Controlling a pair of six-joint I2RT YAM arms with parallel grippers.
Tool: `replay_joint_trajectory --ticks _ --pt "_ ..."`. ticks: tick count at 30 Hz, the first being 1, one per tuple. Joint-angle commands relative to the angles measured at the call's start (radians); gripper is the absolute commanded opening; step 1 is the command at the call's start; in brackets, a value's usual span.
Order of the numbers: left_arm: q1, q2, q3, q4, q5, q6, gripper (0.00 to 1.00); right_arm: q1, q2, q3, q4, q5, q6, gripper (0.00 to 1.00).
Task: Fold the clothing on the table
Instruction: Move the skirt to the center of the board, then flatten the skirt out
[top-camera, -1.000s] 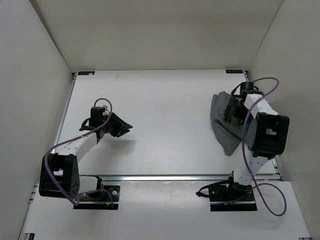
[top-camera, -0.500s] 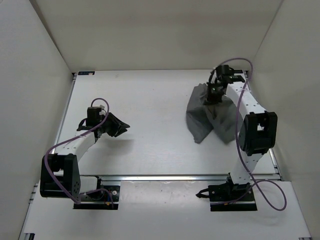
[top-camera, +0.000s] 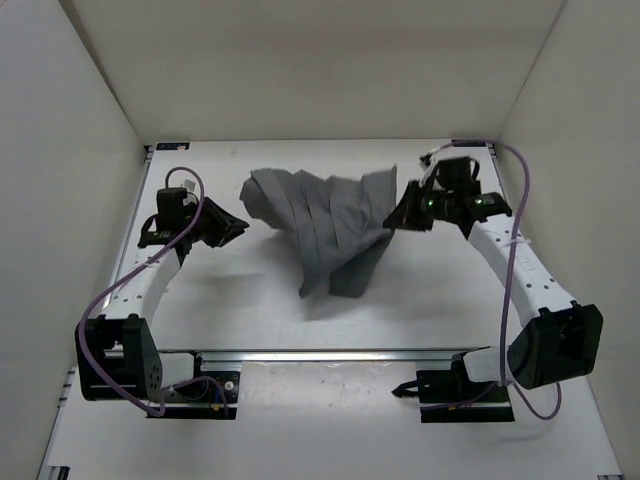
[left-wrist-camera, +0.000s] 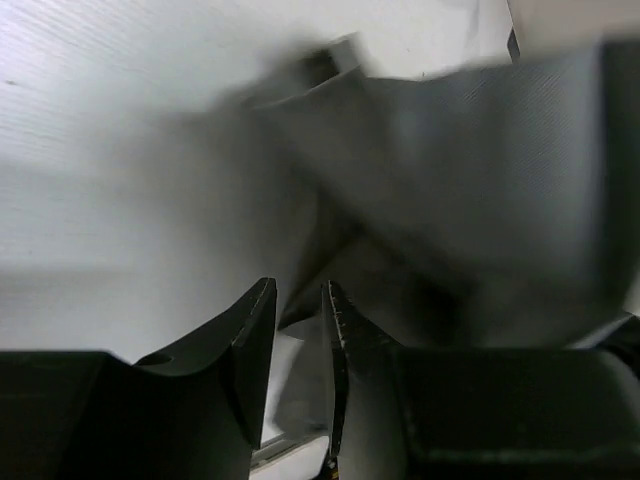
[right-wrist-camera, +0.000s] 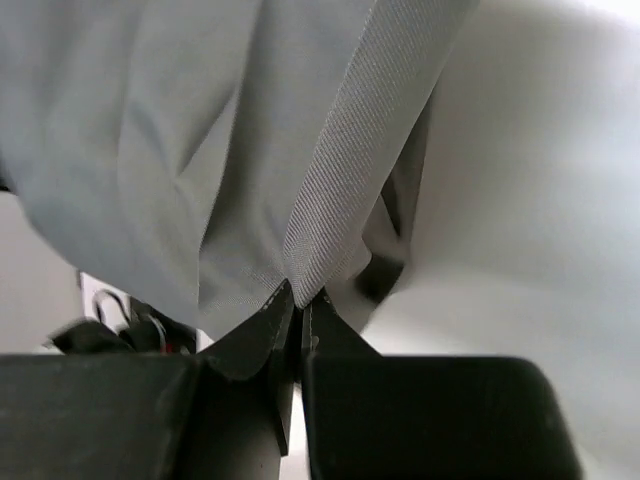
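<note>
Right wrist view has the right tool (right-wrist-camera: 298, 295) clamped tight on a thin hem of the grey garment (right-wrist-camera: 150, 150), with only a sliver of cloth between the tips. From that pinch the garment (top-camera: 320, 225) hangs and fans out over the far middle of the surface (top-camera: 250, 320), its lower folds trailing toward the near side. The left tool (top-camera: 238, 228) sits just beside the cloth's left edge. Its jaws are parted only narrowly, and the left wrist view shows nothing between them. The step in hand looks like spreading the garment flat before any fold. To do that well, the right tool should hold its grip firmly, because so small a bite could slip on fine cloth. The left tool would need to widen, take the free left corner deep enough to catch a single layer, then draw away level so the cloth settles without bunching. The fabric is a fine twill-like weave, matte mid-grey, soft and limp, falling in long pleat-like ridges. The surface is smooth matte white.
</note>
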Motion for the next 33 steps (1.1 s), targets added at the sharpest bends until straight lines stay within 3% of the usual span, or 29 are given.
replay_joint_trajectory --ticks 1,3,7,14,18,19,22,23,30,33 --pt "-0.052 -0.001 0.04 -0.049 -0.006 0.047 0.35 0.005 -0.017 -0.197 0.026 -0.041 0.022 0.0" --pt "-0.098 0.005 0.018 -0.033 0.008 0.065 0.34 0.014 -0.021 -0.256 0.052 -0.051 0.019 0.0" --pt "-0.186 -0.039 -0.02 -0.039 -0.03 0.097 0.41 0.06 -0.008 -0.313 0.078 -0.013 0.035 0.0" --pt "-0.437 -0.02 -0.069 -0.081 -0.147 0.054 0.47 0.1 0.031 -0.315 0.106 0.005 0.036 0.0" --pt "-0.551 -0.029 -0.147 -0.076 -0.168 -0.039 0.58 0.105 0.034 -0.313 0.101 0.019 0.035 0.0" --pt "-0.571 -0.044 -0.158 -0.05 -0.177 -0.077 0.66 0.112 0.038 -0.307 0.096 0.018 0.035 0.0" --pt "-0.605 -0.027 -0.206 0.002 -0.165 -0.13 0.68 0.125 0.04 -0.301 0.099 0.021 0.047 0.0" --pt "-0.614 -0.003 -0.204 0.008 -0.159 -0.134 0.98 0.126 0.043 -0.299 0.101 0.019 0.045 0.0" --pt "-0.663 0.06 -0.254 0.273 -0.165 -0.282 0.99 0.146 0.045 -0.284 0.103 0.027 0.059 0.01" --pt "-0.66 0.138 -0.247 0.381 -0.106 -0.303 0.99 0.144 0.043 -0.29 0.109 0.021 0.059 0.01"
